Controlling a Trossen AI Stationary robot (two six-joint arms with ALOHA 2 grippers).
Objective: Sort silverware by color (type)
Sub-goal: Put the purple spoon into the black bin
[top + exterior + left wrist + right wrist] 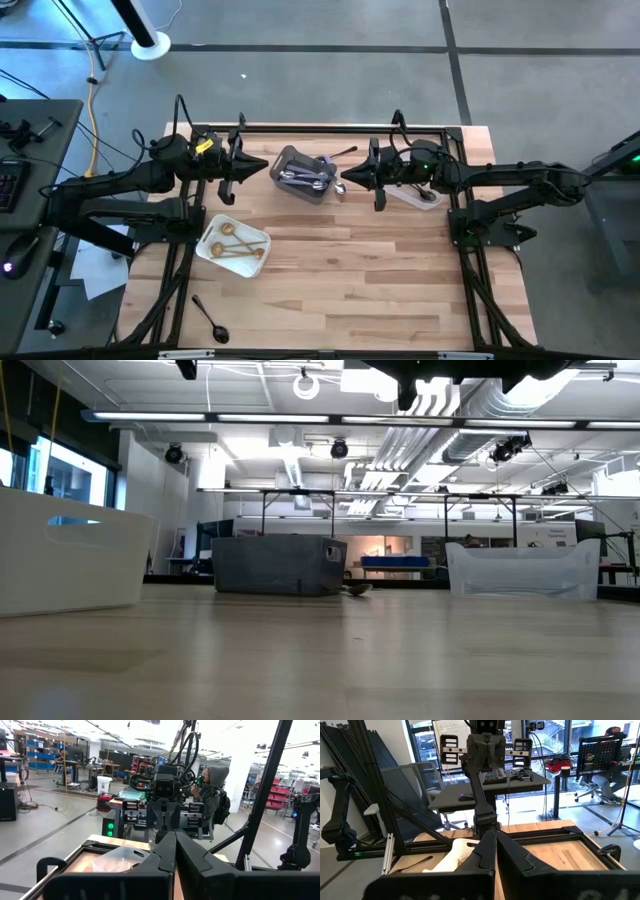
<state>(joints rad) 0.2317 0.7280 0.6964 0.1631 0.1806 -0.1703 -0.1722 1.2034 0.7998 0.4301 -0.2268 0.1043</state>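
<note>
Left hand (262,165) clenched, empty, raised beside grey plastic bin (300,176); right hand (347,177) likewise. Black spoon (211,318) at worktop (360,270) edge best approached opened, from above.

You have gold pieces (236,247) lying flat in the white tray (207,251), silver ones (303,178) in the grey bin (283,159), and one black spoon (211,321), apparently, below the tray.

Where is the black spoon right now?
In the high view, the black spoon lies alone at the table's near-left corner, below the white tray.
</note>
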